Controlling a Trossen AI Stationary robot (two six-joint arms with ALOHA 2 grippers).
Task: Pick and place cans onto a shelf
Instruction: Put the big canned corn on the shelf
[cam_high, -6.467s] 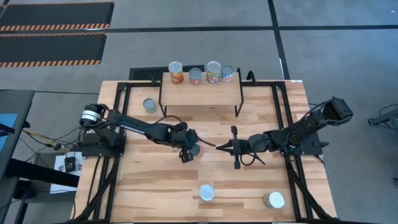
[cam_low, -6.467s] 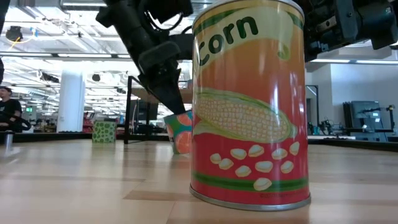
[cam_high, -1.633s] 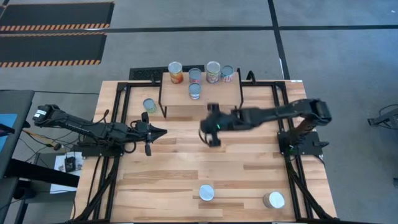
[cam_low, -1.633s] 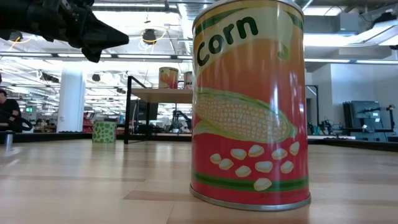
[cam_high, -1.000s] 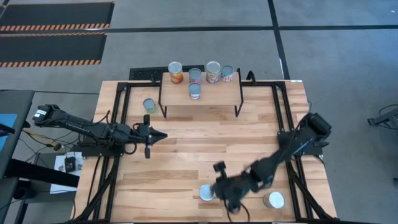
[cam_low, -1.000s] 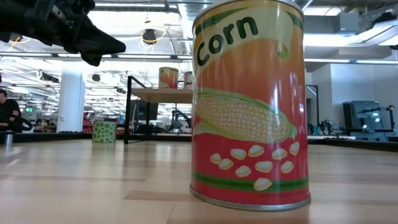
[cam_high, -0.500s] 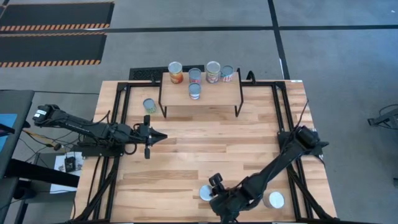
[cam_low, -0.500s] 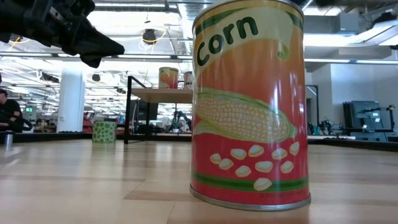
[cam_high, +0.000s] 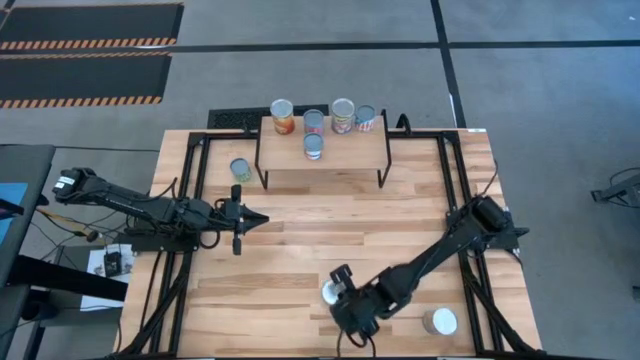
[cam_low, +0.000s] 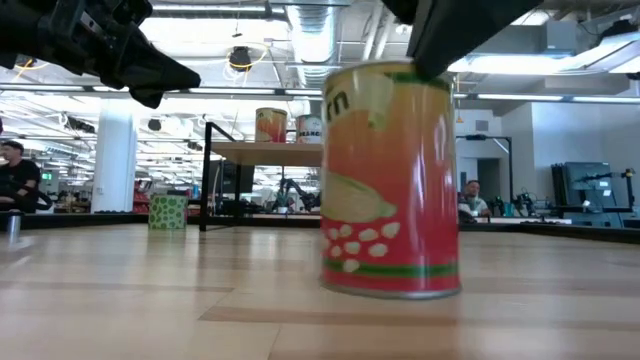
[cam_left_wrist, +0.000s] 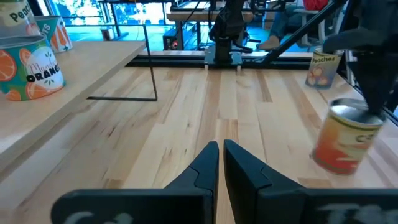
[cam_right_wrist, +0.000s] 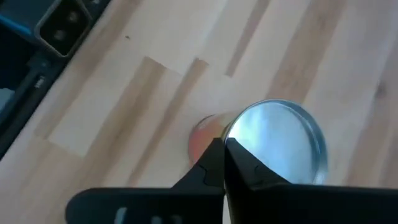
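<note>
Right pincer (cam_right_wrist: 224, 163) fingers pressed together, tips against tilted corn can (cam_low: 391, 180); left pincer (cam_left_wrist: 221, 163) likewise closed, empty.

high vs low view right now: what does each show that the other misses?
High view only: five cans standing on the shelf and a can at the table's front right corner.

Low view only: the corn can's label, its tilt, and people in the room behind.

Both: the corn can, the right tool beside it, the shelf, the green can left of the shelf, and the left tool waiting at the table's left.
</note>
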